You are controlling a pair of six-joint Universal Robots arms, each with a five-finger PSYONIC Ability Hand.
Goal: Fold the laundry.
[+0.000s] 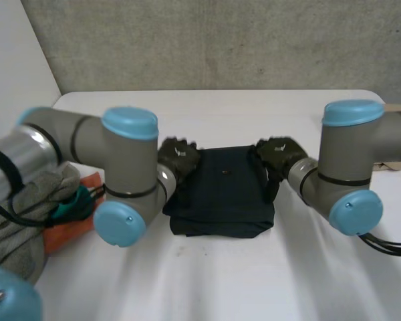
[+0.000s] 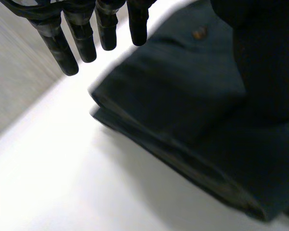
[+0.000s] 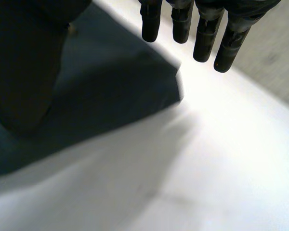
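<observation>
The left hand (image 1: 179,157) sits at the 10 o'clock corner of the dark navy garment (image 1: 220,194). Its fingers (image 2: 67,48) are straight and spread, reaching past the cloth's far corner over bare tabletop (image 1: 254,281) and closed on nothing. The blurred dark shape beside them, over the cloth, looks like the thumb, and I see no cloth caught under it.

The right hand (image 1: 281,155) mirrors this at the garment's 2 o'clock corner. Its fingers (image 3: 183,24) are likewise straight and apart, hanging over the tabletop just beyond the cloth's corner with nothing pinched.

Between the two hands the garment lies mid-table as a compact, roughly square packet. The left wrist view shows several layers stacked along the edge nearest that hand, and there is a small stud (image 1: 225,172) on the top face. The near edge at 6 o'clock is a little uneven, but the packet looks flat and closed. I judge this piece folded, or one last smoothing short of it.

Out at about 8 o'clock from the garment, under the left arm, a loose heap waits: a crumpled grey cloth (image 1: 23,214), an orange cloth (image 1: 70,231) and something green (image 1: 72,204) tucked between them. None of it looks folded. So my reading is one item done and the heap left to do, with the finished packet probably needing to be moved aside to clear working room.
</observation>
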